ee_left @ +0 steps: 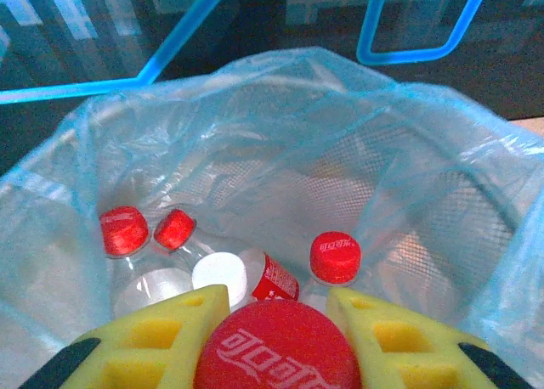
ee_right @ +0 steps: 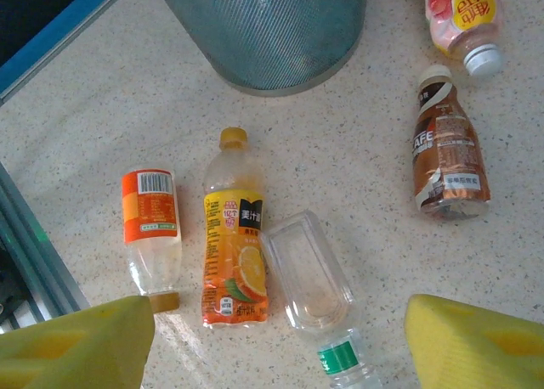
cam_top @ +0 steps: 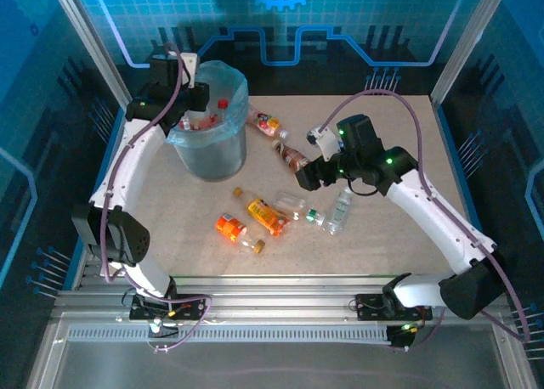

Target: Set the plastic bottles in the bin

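Six loose bottles (cam_top: 265, 215), one bin (cam_top: 212, 160) (blue-lined)

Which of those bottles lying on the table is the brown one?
The brown bottle with the cream cap, lying right of the bin. No other bottle on the table is brown.

Located bin (cam_top: 212, 161) at far left of table (cam_top: 408, 138), several bottles (ee_left: 335, 257) inside. Just right of bin, two bottles (cam_top: 269, 126) lying apart. Before bin, toward table centre, cluster of bottles (cam_top: 266, 216).
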`<state>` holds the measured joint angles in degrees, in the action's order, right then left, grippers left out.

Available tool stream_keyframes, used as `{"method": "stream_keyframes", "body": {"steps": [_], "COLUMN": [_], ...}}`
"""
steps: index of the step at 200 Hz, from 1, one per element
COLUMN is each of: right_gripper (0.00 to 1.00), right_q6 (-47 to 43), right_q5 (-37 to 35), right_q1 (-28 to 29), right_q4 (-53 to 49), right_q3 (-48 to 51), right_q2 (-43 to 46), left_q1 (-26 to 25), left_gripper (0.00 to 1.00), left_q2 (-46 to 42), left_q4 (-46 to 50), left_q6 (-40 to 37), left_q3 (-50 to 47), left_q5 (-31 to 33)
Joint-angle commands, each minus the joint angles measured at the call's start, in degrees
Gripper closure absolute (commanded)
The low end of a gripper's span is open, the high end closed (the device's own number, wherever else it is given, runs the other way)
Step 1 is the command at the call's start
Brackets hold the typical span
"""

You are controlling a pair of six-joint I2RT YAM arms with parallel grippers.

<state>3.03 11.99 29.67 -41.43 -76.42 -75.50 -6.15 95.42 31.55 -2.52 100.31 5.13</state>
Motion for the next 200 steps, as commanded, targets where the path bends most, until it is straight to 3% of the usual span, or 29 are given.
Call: {"method": "stream_keyframes", "body": {"steps": [1, 126, 171, 178, 190, 200], "right_gripper": [0.22, 0.22, 0.22, 0.22, 0.22, 0.22], "right_q6": [1.01, 0.05, -0.04, -0.03, 0.00, 0.04], "right_q5": [0.39, -1.04, -1.17, -1.23, -1.27, -1.23], "right_q1": [0.83, 0.87, 0.92, 0.89, 0.90, 0.86], "right_q4": [-1.72, -1.66, -2.33, -2.38, -2.35, -2.34], "right_q3": [-2.13, -0.79, -1.28, -1.43, -1.48, -1.51], "right_q2": [-0.52, -1.59, -2.03, -2.00, -2.01, -1.92], "left_q1": [0.36, 2.66, 3.52, 3.52, 3.56, 3.52], "left_gripper": [1.00, 1.00, 1.00, 0.90, 0.62, 0.53], "left_q2": [-0.17, 0.69, -0.88, -1.23, -1.96, -2.77], "left_q4": [-0.64, -8.34, -5.99, -5.04, -3.86, -3.32], "left_q6": [-0.11, 0.76, 1.24, 1.38, 1.77, 2.47], "left_q3": [-3.28, -15.96, -11.37, -9.60, -6.78, -4.70], "left_q5": [-1.91, -4.65, -6.09, -6.83, -8.09, -8.68]}}
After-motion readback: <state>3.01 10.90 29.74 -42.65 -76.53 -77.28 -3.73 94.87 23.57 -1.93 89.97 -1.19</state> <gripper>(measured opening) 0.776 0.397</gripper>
